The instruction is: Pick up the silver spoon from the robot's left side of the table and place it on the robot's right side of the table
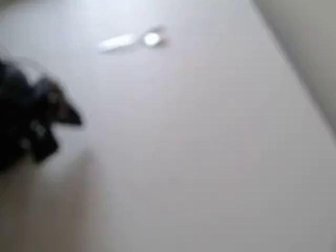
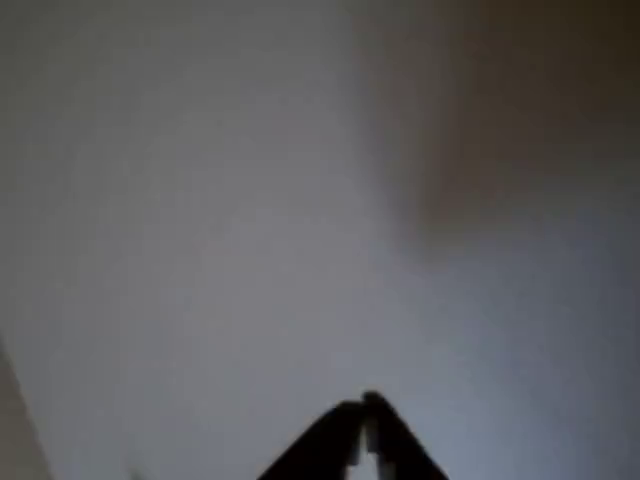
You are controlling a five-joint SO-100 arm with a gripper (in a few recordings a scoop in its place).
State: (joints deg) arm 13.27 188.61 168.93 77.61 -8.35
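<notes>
- so right now the silver spoon [image 1: 137,40] is lying flat on the table [image 1: 210,157] near the top of the overhead view, bowl toward the right of that picture, handle pointing left, nothing else touching it
- my gripper [image 1: 71,116] sits way over at the left edge of that same view, well apart from the spoon and below it in the picture, so no pickup has happened yet
- in the wrist view my gripper [image 2: 365,415] pokes up from the bottom edge with the two tips pressed together, only a thin sliver of light between them lower down, so I'd call my jaws clenched on nothing
- first worry: if I head for the spoon like this I'll just poke it. I need to spread before dropping down or it skids across that smooth matte top
- second worry: the thing is thin and flat against the surface. Come in too high and I pinch air, too low and my tips jam into the table
- third: the handle looks slim and shiny, probably slippery. A grab near the bowl end could let it pivot or slide out mid-carry to the other side
- fourth: both pictures are really blurry, and my wrist cam has bare tabletop with some shadow ahead, so lining up on the handle is guesswork for now
- also the greyer strip [image 1: 310,47] along the table's edge runs close to the spoon's side, so a bad nudge could send it that way
</notes>
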